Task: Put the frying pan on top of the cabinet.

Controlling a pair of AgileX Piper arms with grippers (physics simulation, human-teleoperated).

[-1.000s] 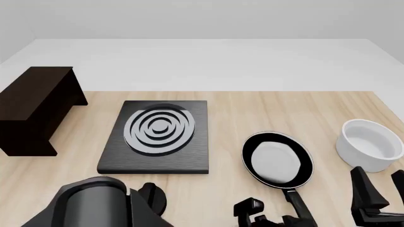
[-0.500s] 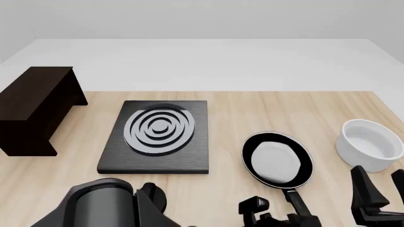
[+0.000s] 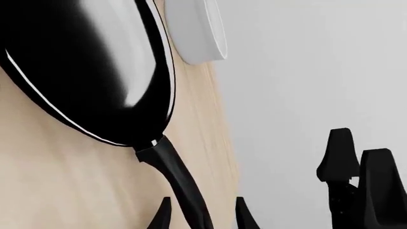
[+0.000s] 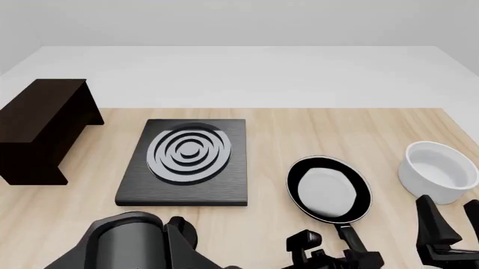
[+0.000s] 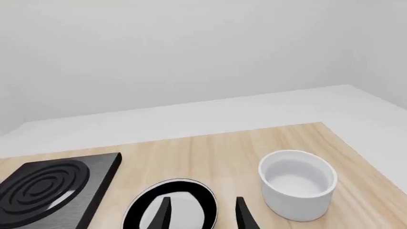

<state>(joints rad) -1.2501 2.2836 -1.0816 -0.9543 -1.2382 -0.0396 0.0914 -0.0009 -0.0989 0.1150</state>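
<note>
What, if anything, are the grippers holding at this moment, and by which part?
Nothing is held yet. The left gripper is open, its fingers astride the frying pan's handle without closing on it. The right gripper is open and empty.

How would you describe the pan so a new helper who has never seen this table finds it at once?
Start at the black stove plate in the middle of the wooden table. To its right, short of the white bowl, lies the pan. It is the only round shallow black thing with a pale inside and a long straight handle, which points toward the arms.
</note>
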